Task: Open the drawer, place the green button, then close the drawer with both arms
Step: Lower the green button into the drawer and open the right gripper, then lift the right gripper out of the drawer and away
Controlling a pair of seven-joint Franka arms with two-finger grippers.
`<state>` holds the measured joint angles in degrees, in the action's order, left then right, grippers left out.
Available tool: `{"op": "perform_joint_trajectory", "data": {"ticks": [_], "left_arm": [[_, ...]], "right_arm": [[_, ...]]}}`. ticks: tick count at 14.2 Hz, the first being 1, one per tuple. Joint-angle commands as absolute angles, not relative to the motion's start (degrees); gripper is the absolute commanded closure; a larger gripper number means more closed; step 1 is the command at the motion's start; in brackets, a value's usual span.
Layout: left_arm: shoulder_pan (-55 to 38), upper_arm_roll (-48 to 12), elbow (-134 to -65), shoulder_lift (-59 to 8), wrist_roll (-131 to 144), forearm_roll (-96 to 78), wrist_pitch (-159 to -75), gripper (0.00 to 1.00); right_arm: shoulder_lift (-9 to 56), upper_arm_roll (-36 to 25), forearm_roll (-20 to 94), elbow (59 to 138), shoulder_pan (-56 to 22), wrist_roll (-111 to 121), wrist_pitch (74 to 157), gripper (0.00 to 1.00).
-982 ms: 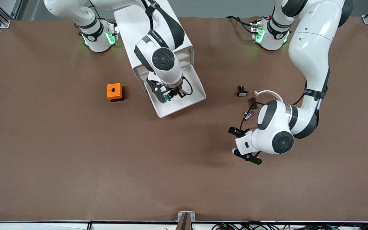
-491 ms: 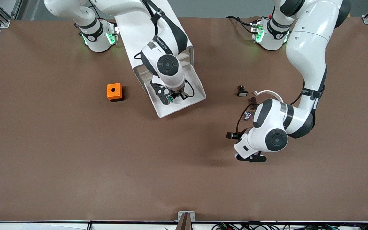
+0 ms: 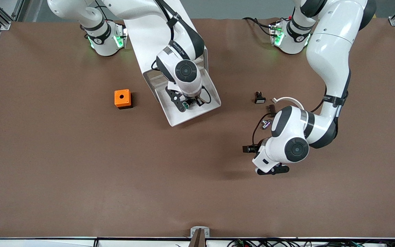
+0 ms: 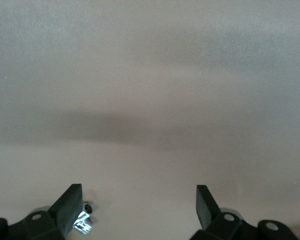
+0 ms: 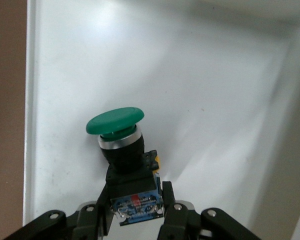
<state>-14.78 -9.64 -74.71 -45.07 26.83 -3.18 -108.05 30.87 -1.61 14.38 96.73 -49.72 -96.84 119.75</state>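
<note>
The drawer (image 3: 178,119) is pulled out of the white cabinet (image 3: 142,37) toward the front camera, its white tray open. My right gripper (image 3: 188,103) is down in the tray, shut on the button (image 3: 183,105). In the right wrist view the fingers (image 5: 167,197) clamp the black body of the button (image 5: 115,121), green cap pointing away, just over the tray floor (image 5: 215,75). My left gripper (image 3: 273,169) is open and empty over bare table, nearer the left arm's end. In the left wrist view the left gripper (image 4: 138,207) has its fingers wide apart.
An orange box with a hole (image 3: 122,98) sits beside the drawer toward the right arm's end. A black part with a white face (image 3: 260,99) and a small metal piece (image 3: 265,124) lie near the left arm's forearm. The metal piece also shows in the left wrist view (image 4: 82,222).
My right gripper has come down with the button into the tray. My left gripper has turned and shifted slightly over the table.
</note>
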Motion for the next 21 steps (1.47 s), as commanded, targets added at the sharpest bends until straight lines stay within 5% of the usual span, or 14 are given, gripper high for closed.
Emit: {"op": "perform_joint_trajectory", "data": {"ticks": [1,2,4,7,13,21], "left_arm": [[-16.5,-9.4,-74.9,-44.6,31.1,-1.8,-108.8,0.00],[-17.0,-9.4,-74.9,-44.6,31.9,-1.8,-109.0,0.00],[-17.5,-9.4,-74.9,-44.6,33.3,-1.8,-109.1,0.00],[-20.1,-9.4,-75.1,-44.6,40.8,-1.7,-110.3,0.00],[-24.9,-9.8,-75.4,-44.7,49.7,2.9,-112.9,0.00],[-31.3,-9.9,-78.7,-45.1,59.7,2.6,-120.9,0.00]], "right_arm": [[30.7,-2.1,15.2,96.7,-50.5,-97.7,119.9,0.53],[30.6,-2.2,15.2,96.6,-50.6,-97.7,119.5,0.48],[30.3,-2.3,15.2,96.5,-50.5,-97.8,119.4,0.00],[29.6,-2.6,15.1,94.2,-49.8,-97.6,116.5,0.00],[26.3,-2.6,14.6,81.6,-43.3,-94.1,95.3,0.00],[13.2,-2.7,14.4,80.9,-27.2,-65.3,79.6,0.00]]}}
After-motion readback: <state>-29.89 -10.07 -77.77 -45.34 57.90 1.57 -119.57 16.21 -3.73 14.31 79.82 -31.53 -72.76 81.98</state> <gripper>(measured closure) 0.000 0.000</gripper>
